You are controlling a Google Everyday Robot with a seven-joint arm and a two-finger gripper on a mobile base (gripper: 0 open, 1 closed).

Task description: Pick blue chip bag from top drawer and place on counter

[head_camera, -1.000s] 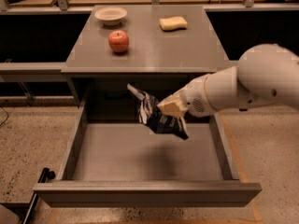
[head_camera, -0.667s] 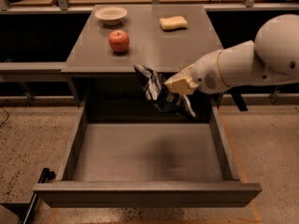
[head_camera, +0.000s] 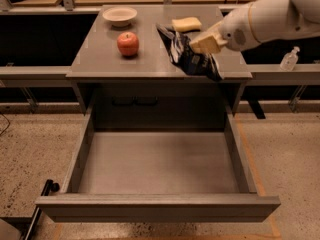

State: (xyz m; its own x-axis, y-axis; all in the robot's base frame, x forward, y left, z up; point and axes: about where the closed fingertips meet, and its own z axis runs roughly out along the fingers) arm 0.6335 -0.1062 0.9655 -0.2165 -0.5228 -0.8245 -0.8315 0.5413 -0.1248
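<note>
While pincer (head_camera: 205, 43) grips blue chip bag (head_camera: 184, 58) above counter (head_camera: 100, 60) edge | top drawer (head_camera: 156, 207) open | bowl (head_camera: 120, 16) on counter

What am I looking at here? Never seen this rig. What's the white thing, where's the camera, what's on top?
There is one camera view, looking down on a grey cabinet from its front; where the camera is mounted is unknown. The white arm entering from the right belongs to a mobile one-armed robot. Its gripper, a two-finger clamp, is shut on the blue chip bag, held near the counter's right front edge. On the counter are a red apple, a pale bowl and a yellow sponge. The top drawer is pulled open, with nothing visible inside.
</note>
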